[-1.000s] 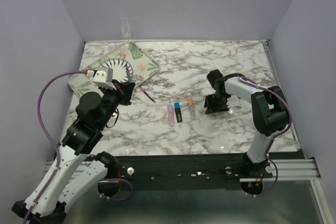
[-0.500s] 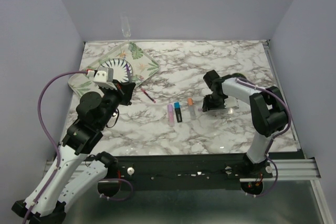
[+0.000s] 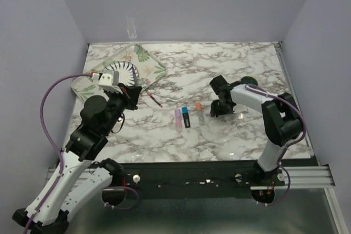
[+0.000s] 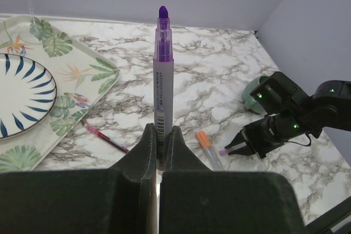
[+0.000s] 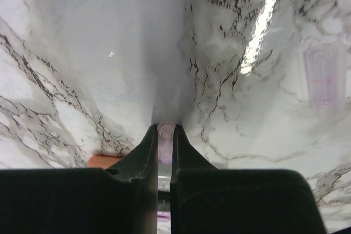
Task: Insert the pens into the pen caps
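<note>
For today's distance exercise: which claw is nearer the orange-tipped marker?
Right. The right claw sits just beside the orange-tipped marker; the left claw is far off, near the tray.

tray (image 3: 151, 64) far-left, plate (image 3: 122, 72) on it | glass (image 3: 130, 27) behind tray | pen (image 3: 154, 100) right of tray | markers (image 3: 186, 118) centre | mug (image 3: 248, 81) right
</note>
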{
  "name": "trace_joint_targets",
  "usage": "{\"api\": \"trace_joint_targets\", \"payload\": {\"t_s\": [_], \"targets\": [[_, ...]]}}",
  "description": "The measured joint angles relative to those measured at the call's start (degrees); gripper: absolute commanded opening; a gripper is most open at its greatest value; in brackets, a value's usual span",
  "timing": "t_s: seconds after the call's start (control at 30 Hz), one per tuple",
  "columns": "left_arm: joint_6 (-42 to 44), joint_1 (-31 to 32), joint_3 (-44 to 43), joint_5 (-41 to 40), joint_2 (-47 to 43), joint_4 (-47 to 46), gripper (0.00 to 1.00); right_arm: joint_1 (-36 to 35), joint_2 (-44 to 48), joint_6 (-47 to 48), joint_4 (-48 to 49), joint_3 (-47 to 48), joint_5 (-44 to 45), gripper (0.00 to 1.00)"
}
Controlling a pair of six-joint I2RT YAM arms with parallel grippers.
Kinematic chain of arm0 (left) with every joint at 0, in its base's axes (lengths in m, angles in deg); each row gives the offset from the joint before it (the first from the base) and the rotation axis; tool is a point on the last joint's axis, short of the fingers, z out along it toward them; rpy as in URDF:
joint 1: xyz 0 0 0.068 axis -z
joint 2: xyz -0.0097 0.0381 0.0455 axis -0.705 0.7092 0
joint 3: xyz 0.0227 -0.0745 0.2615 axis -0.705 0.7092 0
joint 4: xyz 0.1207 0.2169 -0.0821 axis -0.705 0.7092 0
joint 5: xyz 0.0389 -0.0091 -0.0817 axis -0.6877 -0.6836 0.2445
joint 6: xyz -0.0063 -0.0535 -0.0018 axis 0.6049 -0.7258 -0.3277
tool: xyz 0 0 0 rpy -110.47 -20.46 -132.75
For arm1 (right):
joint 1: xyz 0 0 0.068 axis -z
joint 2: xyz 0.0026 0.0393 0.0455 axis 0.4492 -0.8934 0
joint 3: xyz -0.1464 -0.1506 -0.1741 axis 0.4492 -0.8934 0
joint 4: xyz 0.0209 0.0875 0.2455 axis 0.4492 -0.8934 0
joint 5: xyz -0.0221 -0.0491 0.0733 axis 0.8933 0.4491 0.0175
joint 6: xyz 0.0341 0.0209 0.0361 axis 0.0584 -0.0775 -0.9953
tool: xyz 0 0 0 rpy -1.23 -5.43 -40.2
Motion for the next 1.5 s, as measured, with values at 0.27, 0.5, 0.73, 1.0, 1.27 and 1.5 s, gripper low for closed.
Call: {"api": "trace_joint_targets", "payload": {"t_s": [0.27, 0.5, 0.73, 1.0, 1.27, 1.5], "targets": [[0.0, 0.0, 0.24, 5.07, 2.23, -1.01, 0.0, -0.68, 2.6, 13.05, -4.59, 4.92, 9.81, 0.01], [-0.09, 0.02, 0.24, 20.26, 8.44, -5.16, 0.0, -0.61, 27.26, 45.81, 16.46, -0.76, 10.01, 0.01], [-0.28, 1.9, 0.13, 37.2, 16.68, -8.31, 0.0, -0.61, 36.24, 70.49, 34.93, 4.74, -12.02, 0.01], [-2.14, 2.99, 0.2, 48.43, 19.5, -12.48, 0.0, -0.68, 36.13, 73.55, 56.06, 3.23, -37.27, 0.01], [-3.34, 2.99, 1.09, 51.3, 17.97, -15.76, 0.0, -0.7, 35.01, 68.87, 68.98, -4.0, -48.52, 0.01], [-3.52, 2.99, 1.09, 51.36, 17.9, -16.39, 0.0, -1.11, 34.97, 64.41, 75.65, -6.45, -51.47, 0.01]]}}
